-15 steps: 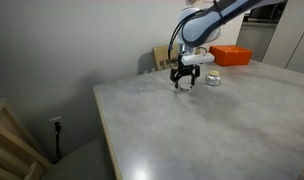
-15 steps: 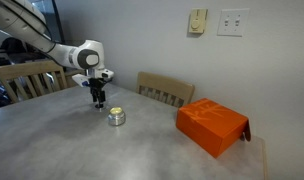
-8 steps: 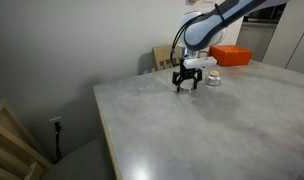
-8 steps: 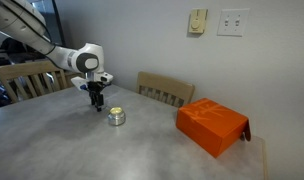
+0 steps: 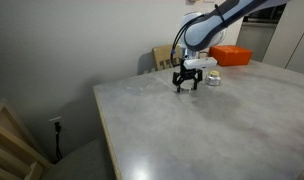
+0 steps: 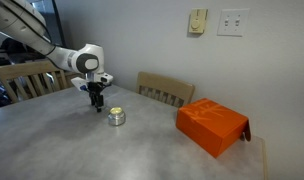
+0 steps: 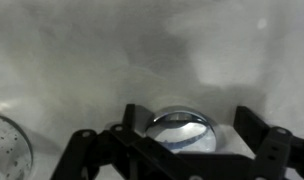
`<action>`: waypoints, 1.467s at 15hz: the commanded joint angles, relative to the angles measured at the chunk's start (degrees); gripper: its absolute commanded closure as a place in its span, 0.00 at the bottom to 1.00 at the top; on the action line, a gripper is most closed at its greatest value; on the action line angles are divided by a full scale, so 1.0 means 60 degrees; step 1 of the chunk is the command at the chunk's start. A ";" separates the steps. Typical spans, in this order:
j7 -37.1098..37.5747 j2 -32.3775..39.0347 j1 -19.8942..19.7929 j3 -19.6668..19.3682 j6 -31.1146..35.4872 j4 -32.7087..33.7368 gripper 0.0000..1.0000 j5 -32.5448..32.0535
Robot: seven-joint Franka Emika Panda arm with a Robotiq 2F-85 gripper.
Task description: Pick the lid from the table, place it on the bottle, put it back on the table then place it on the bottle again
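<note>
The lid point(image 7: 182, 127) lies flat on the bench point(image 5: 192, 130), directly under the end effector point(image 6: 95, 103). In the wrist view it sits in the gap between the 2 fingers point(image 7: 264, 148), roughly centred. The jaws stand wide apart, with clear bench on either side of the lid, and nothing is held. In both exterior views the end effector is down low at the bench surface, pointing straight down. The lid itself is too small to make out in those views.

The lid is round, so it has no long axis to line up with, and any jaw angle should serve. There is only 1 arm, so nothing to choose there. The next move looks like a plain closing of the jaws, perhaps after a slight further descent.

The lid looks like a shallow, silvery-clear disc with a bright glint across its top. The bottle point(image 6: 116, 116) stands just beside the end effector. It is squat clear glass, its mouth uncovered as far as can be told.
</note>
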 commanded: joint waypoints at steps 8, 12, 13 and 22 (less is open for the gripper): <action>0.0356 -0.0157 0.0040 -0.0311 0.0483 -0.0517 0.00 -0.0007; 0.0541 -0.0078 0.0076 -0.0522 0.0693 -0.0548 0.00 -0.0069; 0.0554 -0.0054 0.0076 -0.0529 0.0689 -0.0517 0.00 -0.0060; 0.0446 -0.0205 0.0103 -0.0449 0.0697 -0.0452 0.56 -0.0024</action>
